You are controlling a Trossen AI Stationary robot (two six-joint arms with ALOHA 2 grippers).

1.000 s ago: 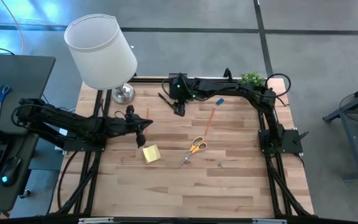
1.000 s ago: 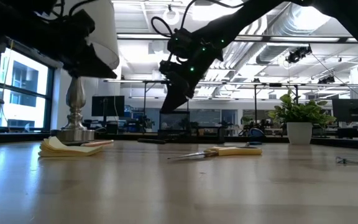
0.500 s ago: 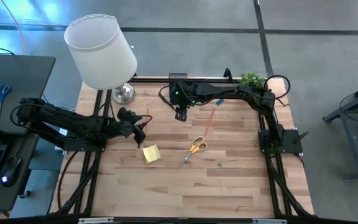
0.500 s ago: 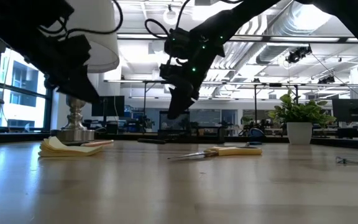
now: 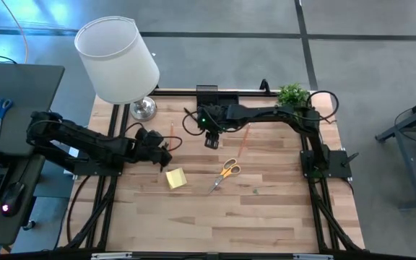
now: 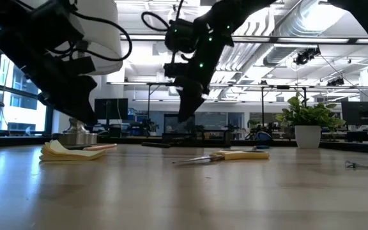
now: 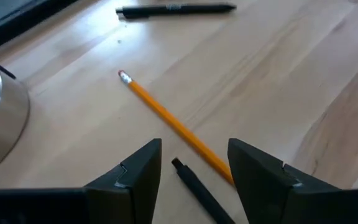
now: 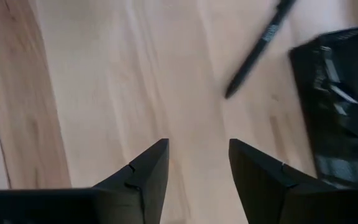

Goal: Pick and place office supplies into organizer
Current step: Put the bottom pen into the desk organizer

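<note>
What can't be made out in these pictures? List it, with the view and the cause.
- The organizer: right wrist view, cut off by the picture's edge; its contents are blurred.
- The black pen: left wrist view, its near end runs out of frame between the left gripper fingers.
- The small item on the table: low view, too small to identify.

The black organizer stands at the table's far edge, near its middle. A black pen lies just beside it. The orange scissors and the yellow pad lie near the table's centre. An orange pencil lies flat near the lamp-side far corner, another pen beyond it.
</note>
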